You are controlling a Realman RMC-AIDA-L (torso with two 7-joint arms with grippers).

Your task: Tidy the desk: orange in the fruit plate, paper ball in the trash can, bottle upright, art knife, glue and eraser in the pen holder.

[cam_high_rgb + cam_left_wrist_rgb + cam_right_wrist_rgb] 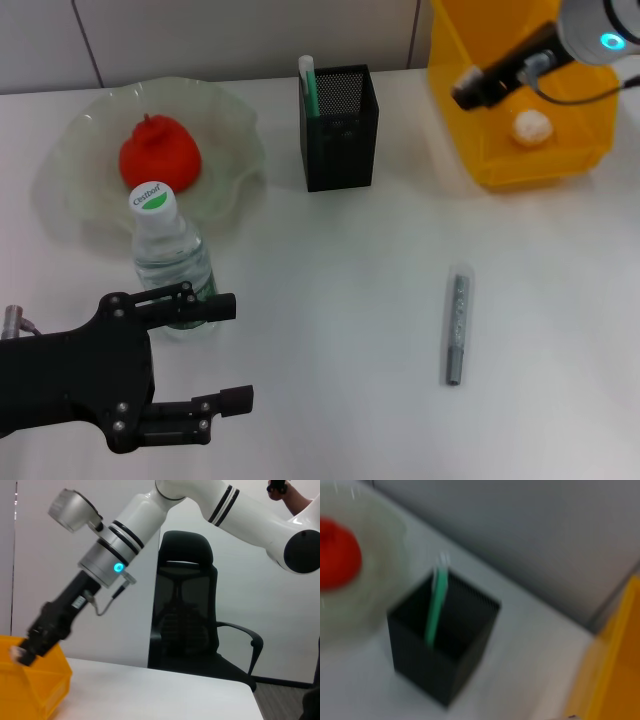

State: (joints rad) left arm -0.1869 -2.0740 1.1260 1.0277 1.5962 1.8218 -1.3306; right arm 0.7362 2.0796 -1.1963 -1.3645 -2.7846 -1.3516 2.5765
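The orange (160,155) lies in the fruit plate (80,140) at the far left. Just in front of the plate the bottle (168,250) stands upright. My left gripper (228,352) is open close in front of it, its far finger overlapping the bottle's base. The pen holder (340,140) holds a green and white glue stick (308,85). The art knife (458,325) lies flat on the table at the right. The paper ball (532,127) rests in the trash can (500,165). My right gripper (470,92) hovers over the can's left side. The eraser is in my right gripper.
The right wrist view shows the pen holder (442,650), the glue stick (436,610), the orange (337,555) and the trash can's edge (615,680). The left wrist view shows the trash can (30,690) and a black office chair (185,620) beyond the table.
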